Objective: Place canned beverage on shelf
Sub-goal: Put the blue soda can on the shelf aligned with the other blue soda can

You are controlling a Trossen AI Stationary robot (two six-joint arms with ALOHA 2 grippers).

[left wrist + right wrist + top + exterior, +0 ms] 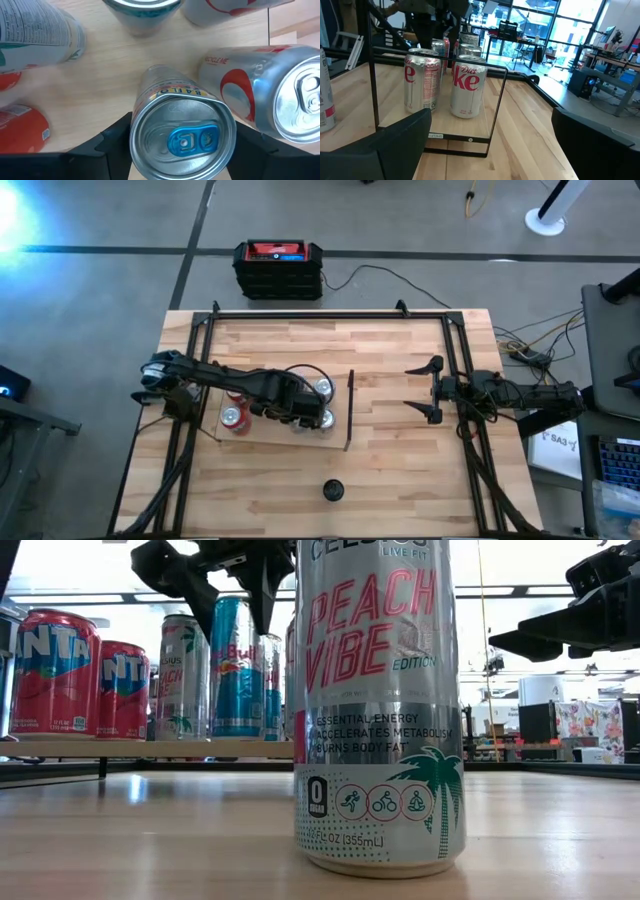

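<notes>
The left gripper point(182, 150) is over the shelf point(283, 438), a pale wooden board with a thin black upright bar point(350, 410) at one short end. Its fingers point(107, 145) sit close against both sides of a slim can point(175, 95), one on each flank. The can is blue and silver with red lettering, a plain silver lid and a bright blue pull tab, and it stands upright on the shelf directly between the fingers. Red Fanta cans point(55, 670) and Diet Coke cans point(468, 85) stand near the fingers on either side. A tall silver Celsius can point(380, 710) stands on the bench, off the shelf. The right gripper point(425, 390) waits beyond the bar, fingers spread wide, holding nothing.
</notes>
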